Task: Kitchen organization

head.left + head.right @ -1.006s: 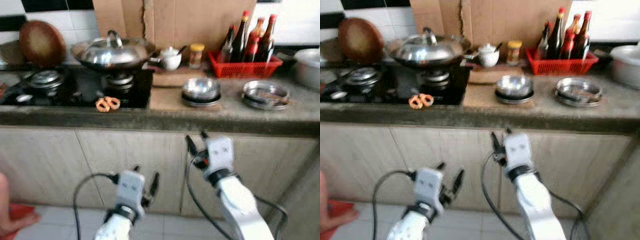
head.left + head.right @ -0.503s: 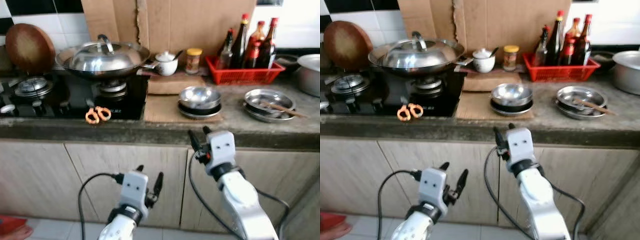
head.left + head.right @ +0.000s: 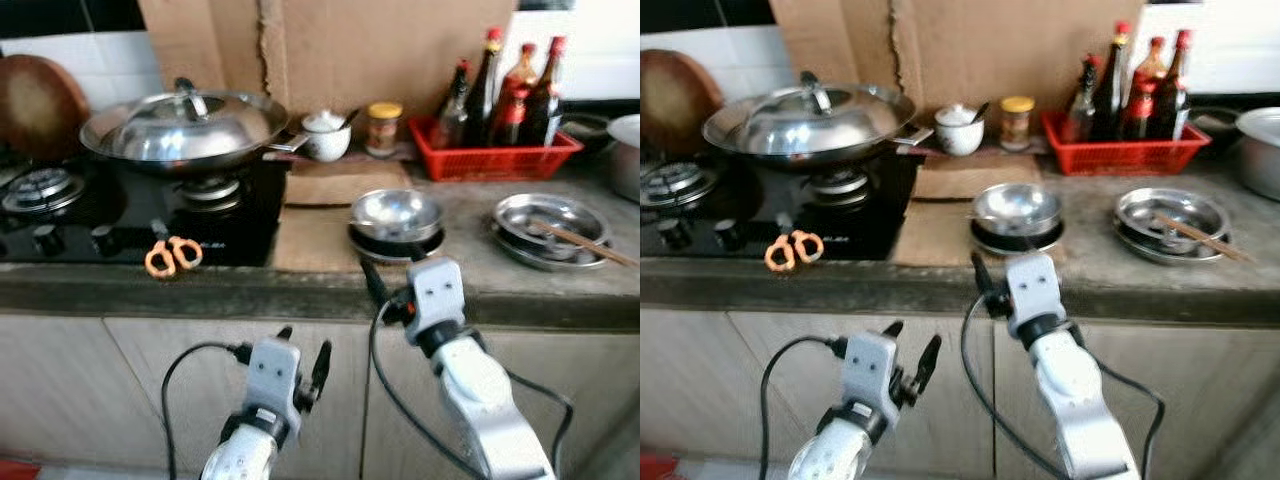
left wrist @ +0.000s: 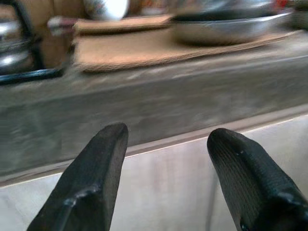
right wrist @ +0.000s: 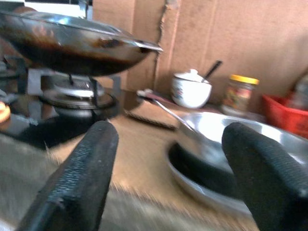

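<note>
You are at the approach step: nothing is held yet, and both arms sit in front of the bench (image 3: 300,290). Your right gripper (image 3: 392,278) is raised to the bench edge with its jaws wide and empty, pointing at the steel bowl (image 3: 396,213) on the cardboard mat (image 3: 310,225). Your left gripper (image 3: 303,352) hangs lower, facing the cabinet doors (image 3: 120,380), jaws also wide and empty.

With no single target given for the tidying, the bowl looks the likeliest first pick, since it lies just beyond the right jaws. To take it, you would lift the right gripper above the edge, reach forward and close on the bowl's rim; the rim is thin and slick, so I judge a firm, square bite is needed.

Count what waits on the bench: one lidded wok (image 3: 185,125) on the hob (image 3: 120,200), one pair of orange scissors (image 3: 171,254) at the hob's front, one white sugar pot (image 3: 325,135), one jar (image 3: 382,127), one red basket (image 3: 495,155) holding about five bottles (image 3: 520,95), one steel dish (image 3: 540,218) with chopsticks, and the bowl resting on a dark plate.
</note>
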Available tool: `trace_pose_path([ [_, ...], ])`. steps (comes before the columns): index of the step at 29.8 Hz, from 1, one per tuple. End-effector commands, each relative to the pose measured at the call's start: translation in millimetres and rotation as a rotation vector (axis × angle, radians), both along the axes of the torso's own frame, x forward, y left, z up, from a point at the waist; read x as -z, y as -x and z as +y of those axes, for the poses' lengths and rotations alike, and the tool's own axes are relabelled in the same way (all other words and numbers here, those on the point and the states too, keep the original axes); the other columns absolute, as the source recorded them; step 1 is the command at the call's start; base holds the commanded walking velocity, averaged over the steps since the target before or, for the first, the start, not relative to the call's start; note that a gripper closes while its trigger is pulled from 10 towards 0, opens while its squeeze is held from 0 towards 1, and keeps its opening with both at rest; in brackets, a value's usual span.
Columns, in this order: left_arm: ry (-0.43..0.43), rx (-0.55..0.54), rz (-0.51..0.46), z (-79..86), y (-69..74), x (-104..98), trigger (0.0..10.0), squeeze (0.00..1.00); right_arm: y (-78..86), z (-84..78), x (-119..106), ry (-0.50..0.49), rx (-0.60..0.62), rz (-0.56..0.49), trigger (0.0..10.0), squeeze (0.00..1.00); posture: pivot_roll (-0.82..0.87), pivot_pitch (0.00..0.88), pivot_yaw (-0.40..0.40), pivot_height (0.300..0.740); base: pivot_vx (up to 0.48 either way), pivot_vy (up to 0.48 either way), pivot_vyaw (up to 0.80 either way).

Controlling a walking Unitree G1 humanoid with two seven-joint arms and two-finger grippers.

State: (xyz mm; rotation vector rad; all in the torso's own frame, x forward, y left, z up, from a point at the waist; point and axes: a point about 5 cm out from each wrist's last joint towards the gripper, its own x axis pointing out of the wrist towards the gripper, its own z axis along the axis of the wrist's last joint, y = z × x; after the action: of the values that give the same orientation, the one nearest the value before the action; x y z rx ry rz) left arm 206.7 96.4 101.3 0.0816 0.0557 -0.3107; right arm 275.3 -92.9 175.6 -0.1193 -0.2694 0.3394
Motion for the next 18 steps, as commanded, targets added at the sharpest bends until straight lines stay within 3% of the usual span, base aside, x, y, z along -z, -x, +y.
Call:
trace_pose_path([
  [1,0.008,0.031,0.008,-6.8,-0.9,-0.3,10.0,0.00,-3.4,-8.8,-3.7,0.019,0.028,-0.027,10.0,0.42,0.02,0.000,-0.011,0.740,0.000,0.000,0.00],
  [2,0.007,0.035,0.010,-7.4,-1.1,0.0,10.0,0.00,-5.6,-9.2,-7.3,0.030,0.026,-0.044,10.0,0.00,0.01,0.000,-0.010,0.740,0.000,0.000,0.00],
  [9,0.006,0.037,0.004,-8.2,-1.5,-1.1,10.0,0.00,-25.5,-11.7,-28.6,0.115,0.032,-0.145,10.0,0.00,0.02,0.001,-0.014,0.740,0.000,0.000,0.00],
  [18,0.003,0.030,-0.005,-7.9,-0.7,-2.7,10.0,0.00,-32.0,-5.1,-40.3,0.098,-0.027,-0.189,10.0,0.00,0.03,0.009,-0.024,0.740,0.000,0.000,0.00],
])
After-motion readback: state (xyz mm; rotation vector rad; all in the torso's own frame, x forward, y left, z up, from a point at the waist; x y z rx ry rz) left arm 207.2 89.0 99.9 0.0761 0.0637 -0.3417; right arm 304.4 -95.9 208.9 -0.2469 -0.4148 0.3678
